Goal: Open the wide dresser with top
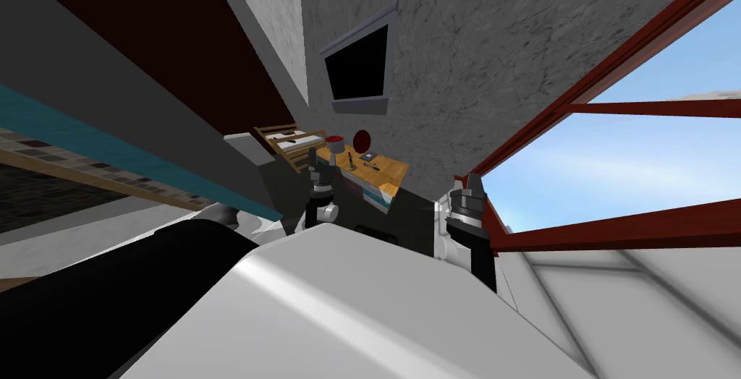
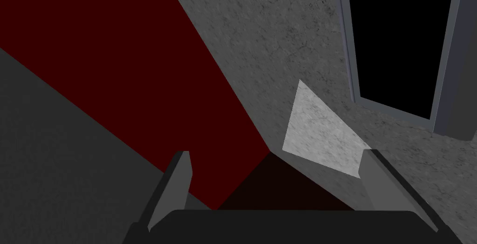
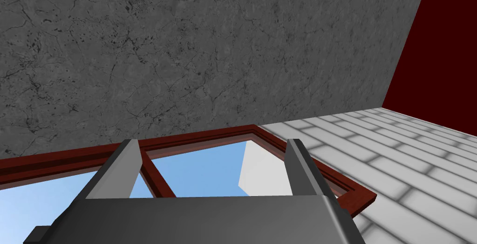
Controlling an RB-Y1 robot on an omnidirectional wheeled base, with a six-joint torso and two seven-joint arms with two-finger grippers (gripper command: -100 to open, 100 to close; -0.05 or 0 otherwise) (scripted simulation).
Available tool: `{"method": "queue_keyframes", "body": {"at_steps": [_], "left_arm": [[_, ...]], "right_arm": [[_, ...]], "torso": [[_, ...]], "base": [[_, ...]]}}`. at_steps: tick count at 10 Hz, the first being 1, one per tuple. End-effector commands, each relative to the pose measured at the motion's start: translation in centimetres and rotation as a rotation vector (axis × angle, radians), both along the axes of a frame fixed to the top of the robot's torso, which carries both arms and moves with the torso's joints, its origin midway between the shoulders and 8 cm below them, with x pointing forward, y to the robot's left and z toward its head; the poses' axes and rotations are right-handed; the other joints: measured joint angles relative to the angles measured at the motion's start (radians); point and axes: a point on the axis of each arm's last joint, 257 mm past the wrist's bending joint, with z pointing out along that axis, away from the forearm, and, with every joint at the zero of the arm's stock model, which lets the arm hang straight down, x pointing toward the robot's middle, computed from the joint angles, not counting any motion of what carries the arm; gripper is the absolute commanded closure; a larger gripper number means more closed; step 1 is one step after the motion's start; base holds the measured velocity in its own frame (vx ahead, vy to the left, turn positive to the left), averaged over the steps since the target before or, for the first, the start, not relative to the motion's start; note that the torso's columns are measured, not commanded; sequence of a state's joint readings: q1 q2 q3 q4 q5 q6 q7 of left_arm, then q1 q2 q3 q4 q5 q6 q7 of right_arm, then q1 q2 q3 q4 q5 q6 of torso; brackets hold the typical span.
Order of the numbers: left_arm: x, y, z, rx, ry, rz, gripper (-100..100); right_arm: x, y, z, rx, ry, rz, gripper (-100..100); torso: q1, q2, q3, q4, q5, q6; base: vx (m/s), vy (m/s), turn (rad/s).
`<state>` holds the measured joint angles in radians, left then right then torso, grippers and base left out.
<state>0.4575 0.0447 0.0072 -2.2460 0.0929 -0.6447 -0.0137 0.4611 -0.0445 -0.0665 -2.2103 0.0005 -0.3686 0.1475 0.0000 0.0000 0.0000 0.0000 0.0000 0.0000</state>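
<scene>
L hand [image 2: 278, 155] & R hand [image 3: 212, 144] both up front, fingers wide apart, empty.

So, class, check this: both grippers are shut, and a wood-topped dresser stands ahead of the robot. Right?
No, both are open. The left gripper and right gripper each show jaws wide apart in their wrist views. The rest holds: the wood-topped dresser stands ahead.

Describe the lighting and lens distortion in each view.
Head view: rolled and wide-angled, so walls and the red window frame splay to the corners; the wood-topped dresser sits small mid-picture, with bright sky at the right. Left wrist view: dim, the open left tool shaded. Right wrist view: brighter, the open right tool evenly lit.
</scene>
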Motion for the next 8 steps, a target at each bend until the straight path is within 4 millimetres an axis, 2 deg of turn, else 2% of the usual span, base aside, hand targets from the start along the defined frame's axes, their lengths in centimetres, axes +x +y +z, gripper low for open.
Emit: {"method": "queue_keyframes", "body": {"at_steps": [1, 8], "left_arm": [[0.0, 0.0, 0.0, 0.0, 0.0, 0.0, 0], [-0.01, 0.0, 0.01, 0.0, 0.0, 0.0, 0]], "right_arm": [[0.0, 0.0, 0.0, 0.0, 0.0, 0.0, 0], [-0.01, 0.0, 0.02, 0.0, 0.0, 0.0, 0]], "torso": [[0.0, 0.04, -0.082, 0.041, 0.0, 0.0], [0.0, 0.544, -1.087, 0.544, 0.0, 0.0]], "base": [[0.0, 0.0, 0.0], [0.0, 0.0, 0.0]]}}
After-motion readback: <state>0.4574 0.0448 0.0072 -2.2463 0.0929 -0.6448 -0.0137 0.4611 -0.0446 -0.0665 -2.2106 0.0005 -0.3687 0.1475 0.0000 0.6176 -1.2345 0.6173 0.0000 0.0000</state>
